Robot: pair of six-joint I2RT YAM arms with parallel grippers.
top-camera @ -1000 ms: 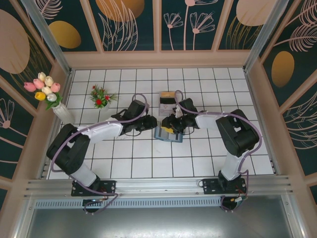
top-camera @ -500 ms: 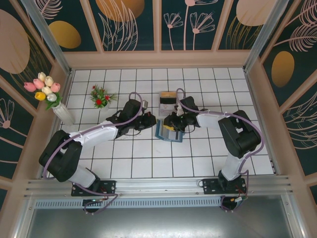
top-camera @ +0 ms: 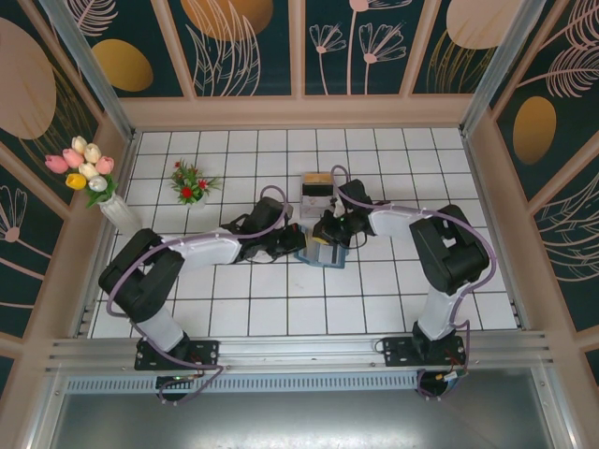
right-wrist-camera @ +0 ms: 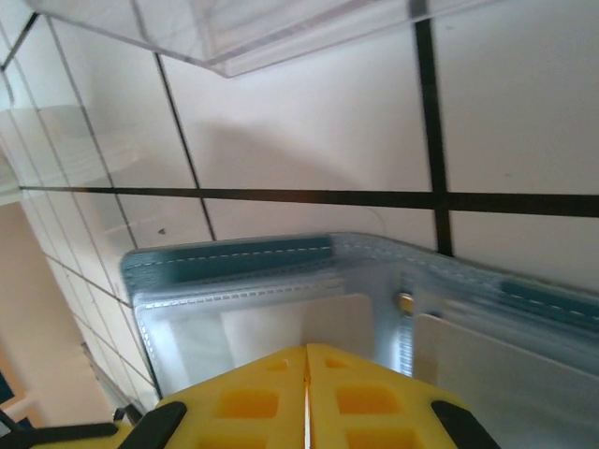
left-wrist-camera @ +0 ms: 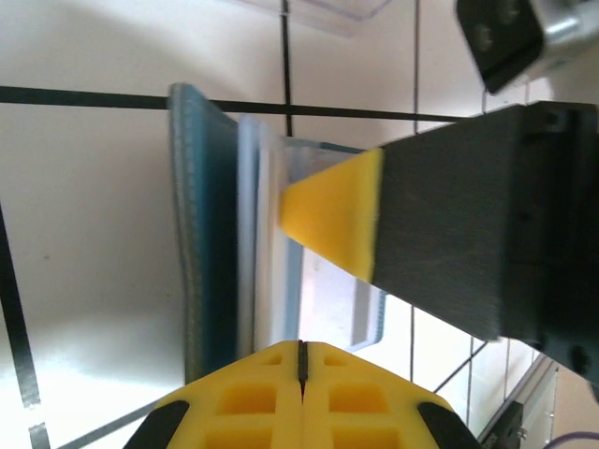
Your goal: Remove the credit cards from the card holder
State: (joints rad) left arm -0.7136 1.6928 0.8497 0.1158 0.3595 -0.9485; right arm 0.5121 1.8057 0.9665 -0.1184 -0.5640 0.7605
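The dark teal card holder [top-camera: 324, 254] lies open on the white tiles between both grippers. My left gripper [top-camera: 298, 241] is shut, its yellow tips [left-wrist-camera: 302, 348] meeting at the holder's near edge beside the upright teal cover [left-wrist-camera: 195, 243] and clear sleeves [left-wrist-camera: 267, 253]. From the right, my right gripper [top-camera: 329, 234] reaches in, and its yellow fingertip [left-wrist-camera: 337, 215] touches the sleeves. In the right wrist view its tips [right-wrist-camera: 306, 351] are nearly shut over the near edge of a pale credit card [right-wrist-camera: 360, 318] in the card holder [right-wrist-camera: 234, 257]. A second card [right-wrist-camera: 505, 374] sits in the right pocket.
A grey stand with a tan top edge [top-camera: 316, 190] sits just behind the card holder; its clear plastic edge [right-wrist-camera: 234, 37] is close above the right fingers. Red flowers [top-camera: 190, 182] and a vase of tulips [top-camera: 89, 173] stand at the far left.
The left arm has swung right until its gripper reached the card holder. The left gripper has closed, the right one has nearly closed, and the holder has shifted slightly right.
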